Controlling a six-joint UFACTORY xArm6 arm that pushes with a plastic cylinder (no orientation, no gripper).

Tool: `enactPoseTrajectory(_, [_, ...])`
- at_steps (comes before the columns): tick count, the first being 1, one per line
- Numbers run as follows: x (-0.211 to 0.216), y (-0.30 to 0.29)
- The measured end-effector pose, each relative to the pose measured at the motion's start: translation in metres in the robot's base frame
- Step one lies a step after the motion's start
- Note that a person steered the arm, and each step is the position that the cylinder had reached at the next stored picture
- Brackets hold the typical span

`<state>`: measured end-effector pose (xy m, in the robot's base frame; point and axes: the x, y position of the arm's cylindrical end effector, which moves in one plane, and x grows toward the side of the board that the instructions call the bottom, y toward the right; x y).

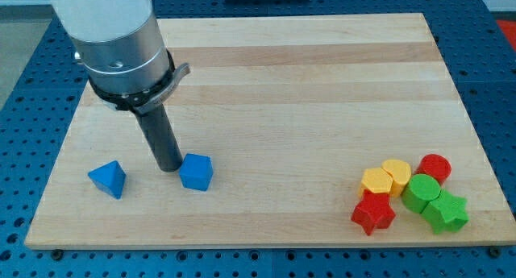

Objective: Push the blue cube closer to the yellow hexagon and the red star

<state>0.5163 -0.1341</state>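
Pale wooden board [322,76]; blue perforated table [24,109]

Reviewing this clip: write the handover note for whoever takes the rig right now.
My tip sits just to the view's left of the blue cube, touching or nearly so.
The yellow hexagon and red star lie in the cluster at the view's bottom right, far from the cube.
A blue triangular block lies to the view's left of the tip.
Done: tip lined up.
Left: nearly the whole push toward the view's right.
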Motion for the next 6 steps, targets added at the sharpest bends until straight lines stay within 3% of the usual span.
enactPoseTrajectory(2, [0.027,0.014])
enactPoseTrajectory(6, [0.041,0.153])
